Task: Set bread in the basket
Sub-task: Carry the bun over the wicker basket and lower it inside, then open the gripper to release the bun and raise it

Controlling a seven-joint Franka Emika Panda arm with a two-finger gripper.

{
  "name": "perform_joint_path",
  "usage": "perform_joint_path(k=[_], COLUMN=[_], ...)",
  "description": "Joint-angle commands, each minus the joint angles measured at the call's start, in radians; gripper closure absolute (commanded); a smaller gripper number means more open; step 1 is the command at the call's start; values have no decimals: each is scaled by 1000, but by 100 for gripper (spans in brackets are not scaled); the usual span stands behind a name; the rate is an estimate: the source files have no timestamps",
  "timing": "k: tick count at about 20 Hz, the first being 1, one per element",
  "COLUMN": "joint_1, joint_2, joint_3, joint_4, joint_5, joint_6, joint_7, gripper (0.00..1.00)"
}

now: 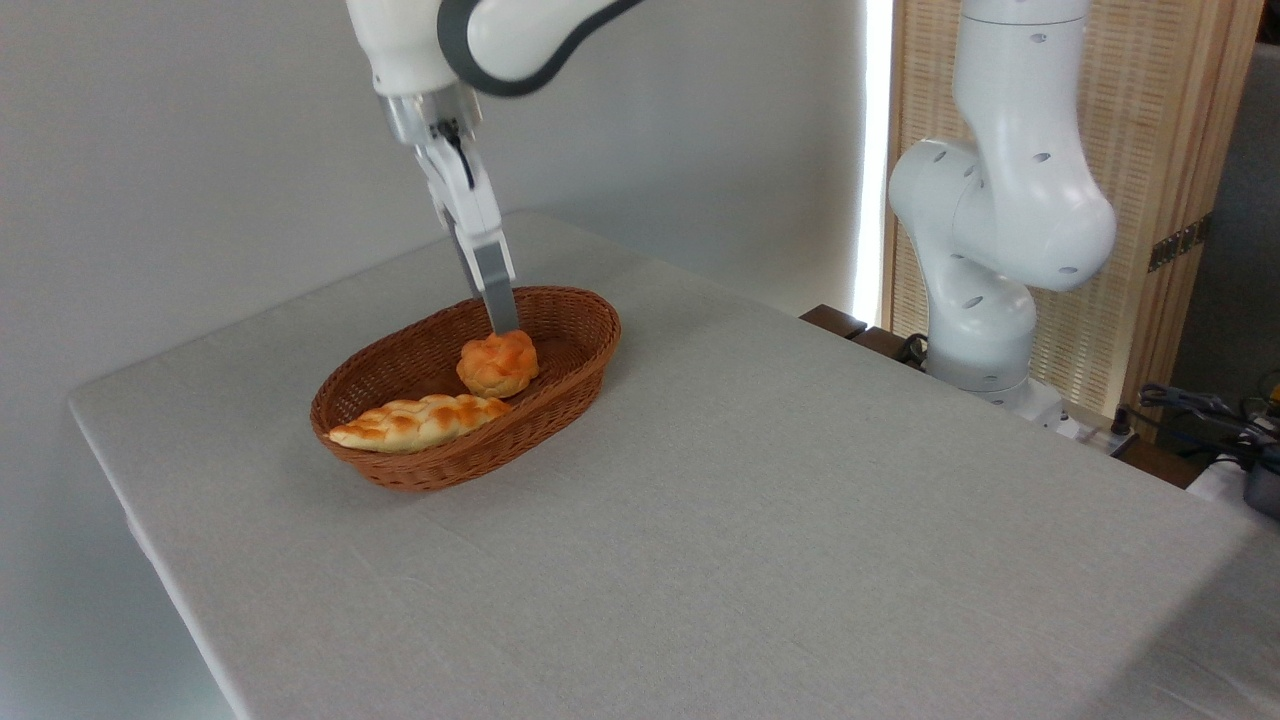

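The bread [497, 364], a small round golden-orange bun, lies inside the basket [570, 380], an oval brown wicker one on the left half of the table. It sits near the basket's middle, just behind a long braided loaf [417, 421]. My gripper [503, 322] reaches down from the upper left, and its fingertips end right at the bun's top rear edge. The fingers [492, 270] are seen side-on and overlap into one narrow strip, so their spacing is hidden. Whether they touch or hold the bun I cannot tell.
The table [760, 520] has a grey cloth, with its left edge close to the basket. The arm's white base [990, 250] stands at the back right. Cables and dark gear [1220, 420] lie at the far right. A pale wall runs behind.
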Motion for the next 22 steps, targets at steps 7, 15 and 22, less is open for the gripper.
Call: perform_joint_path(k=[7, 15, 22], joint_1=[6, 7, 27], joint_2=[-36, 24, 41], joint_3=[350, 489, 464], joint_4=[172, 339, 338], joint_5=[1, 0, 67], joint_6=[-74, -207, -247], joint_7=[196, 224, 220], gripper=[0, 0, 0])
